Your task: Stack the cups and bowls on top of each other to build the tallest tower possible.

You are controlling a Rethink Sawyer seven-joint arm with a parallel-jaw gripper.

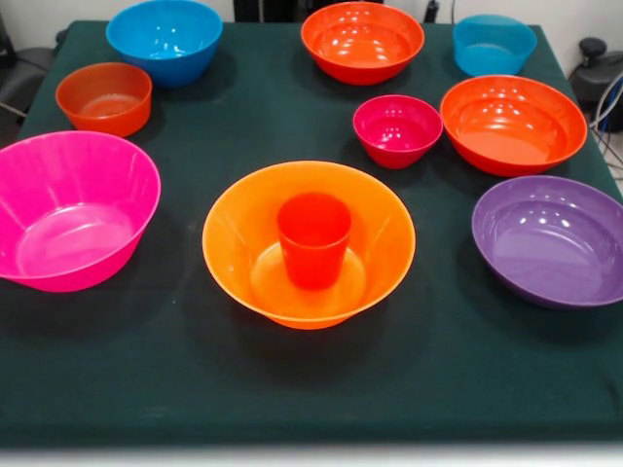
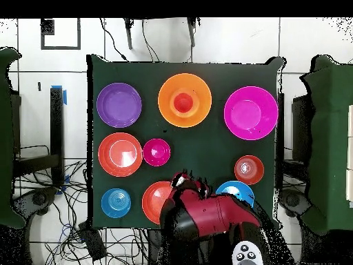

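The small orange-red cup (image 1: 313, 238) stands upright inside the large yellow-orange bowl (image 1: 232, 243) at the table's front centre. It shows the same way in the overhead view, cup (image 2: 183, 103) in bowl (image 2: 167, 93). The other bowls sit apart on the cloth: pink (image 1: 73, 209), purple (image 1: 550, 238), magenta (image 1: 397, 129), two orange-red (image 1: 513, 124) (image 1: 362, 41), large blue (image 1: 164, 39), small blue (image 1: 494, 44). The front view shows no arm. In the overhead view the red arm's end (image 2: 187, 183) hangs over the table towards the robot's side, and the gripper's state cannot be seen.
A squat small orange bowl (image 1: 103, 97) sits at the far left. The table wears a dark green cloth (image 1: 292, 389). In the overhead view the arm covers part of an orange-red bowl (image 2: 153, 200) and the large blue bowl (image 2: 238, 188). Cables lie on the floor around the table.
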